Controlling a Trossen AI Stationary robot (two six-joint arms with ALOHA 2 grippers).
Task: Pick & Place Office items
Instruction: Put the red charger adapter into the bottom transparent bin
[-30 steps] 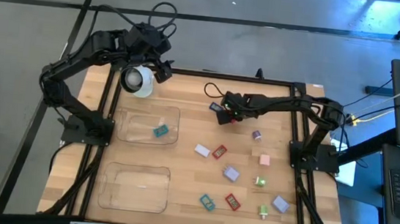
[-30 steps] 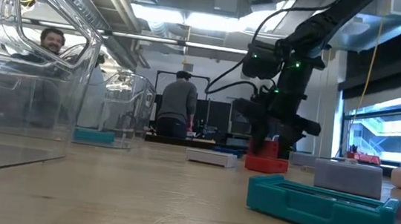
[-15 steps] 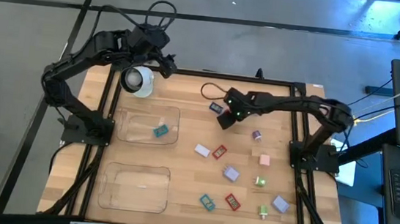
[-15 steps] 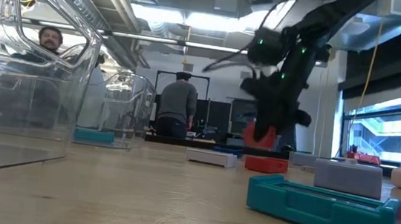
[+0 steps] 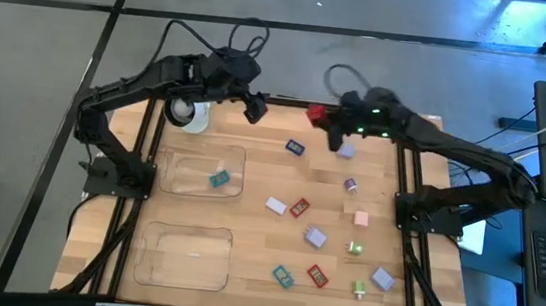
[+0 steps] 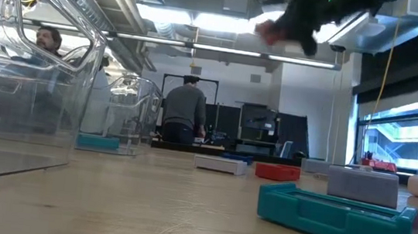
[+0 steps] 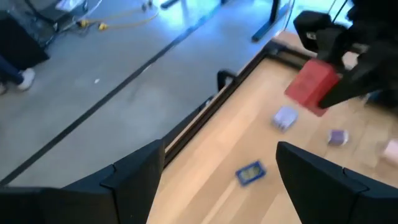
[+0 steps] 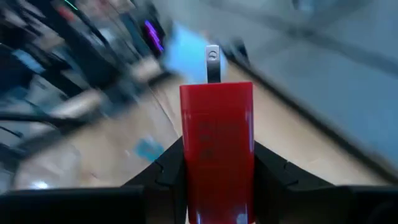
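Jaws: R gripper (image 8: 217, 180) clamped on a red block (image 8: 217, 146), block sticking out past the fingers w/ a small metal tab at its far end; L gripper (image 7: 217, 180) spread wide, nothing between the fingers.

Table (image 5: 260, 187): light wood, black frame round it. R arm reaches from the right side to above the far edge, gripper raised well off the surface; red block (image 5: 317, 113) shows at its tip in high view, and low view has it up near the top of frame (image 6: 268, 31). L arm reaches from the left to the far edge, its gripper (image 5: 255, 109) in the air, just right of the white round cup (image 5: 193, 111).

Two clear trays on the left side: far tray (image 5: 234, 159) holds one teal piece (image 5: 218, 179); near tray (image 5: 181, 270) close to the front edge.

Rest of the office items loose on the wood, centre-right: blue piece (image 5: 296, 148) and lavender piece (image 5: 344, 151) near the far edge, small purple one (image 5: 350, 186), white piece (image 5: 276, 206) beside a red one (image 5: 299, 208), pink (image 5: 361, 219), lavender (image 5: 315, 237), green (image 5: 354, 248), teal (image 5: 283, 276), red (image 5: 317, 275), lavender (image 5: 382, 278), small green (image 5: 360, 291).

Low view: a person (image 6: 186, 111) stands in the room behind, back turned.
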